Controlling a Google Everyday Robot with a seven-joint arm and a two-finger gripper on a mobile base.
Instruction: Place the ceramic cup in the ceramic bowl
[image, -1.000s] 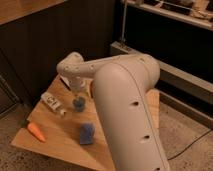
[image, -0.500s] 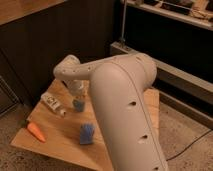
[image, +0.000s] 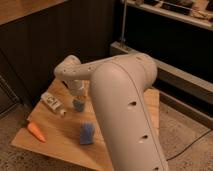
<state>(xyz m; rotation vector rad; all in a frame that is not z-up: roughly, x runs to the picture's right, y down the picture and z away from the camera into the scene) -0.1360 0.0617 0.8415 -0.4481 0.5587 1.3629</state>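
The ceramic cup (image: 78, 104), small, blue and round, stands on the wooden table (image: 60, 142) near its middle. My gripper (image: 77, 95) hangs from the bent white arm (image: 120, 100) right above the cup, clear of its rim. The arm covers the table's right half. The orange-red ceramic bowl is out of view, perhaps behind the arm.
A flat blue sponge (image: 87, 133) lies in front of the cup. An orange carrot (image: 36, 131) lies near the table's front left edge. A white bottle (image: 52, 103) lies on its side left of the cup. A dark wall and a metal shelf frame (image: 165, 70) stand behind.
The arm's elbow has shifted slightly left and down, bringing the gripper closer to the cup. The cup, sponge, carrot and bottle have not moved.
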